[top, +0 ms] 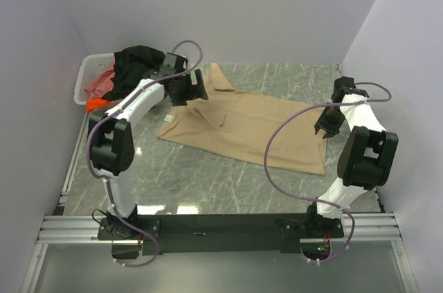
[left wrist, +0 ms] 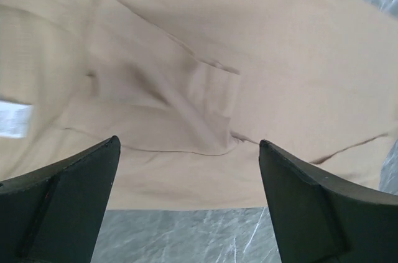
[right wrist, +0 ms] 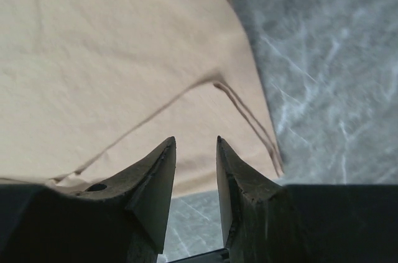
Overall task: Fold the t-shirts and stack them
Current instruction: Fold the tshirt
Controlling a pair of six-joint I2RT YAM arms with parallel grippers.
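A tan t-shirt (top: 256, 125) lies spread on the marble table, a fold creased near its collar end (left wrist: 205, 89) and a small white tag (left wrist: 13, 119) at one edge. My left gripper (top: 196, 89) hovers over the shirt's upper left part, its jaws wide open (left wrist: 188, 143) and empty. Over the shirt's right edge (right wrist: 112, 58) hangs my right gripper (top: 325, 130), jaws a little apart (right wrist: 194, 140) with nothing between them. A black shirt (top: 138, 61), a pink-red one (top: 102, 84) and an orange one (top: 97, 103) are heaped in the basket.
The white lattice basket (top: 84, 71) stands at the back left corner against the wall. Grey walls close in the left, back and right sides. Bare marble table (top: 208, 182) shows in front of the shirt.
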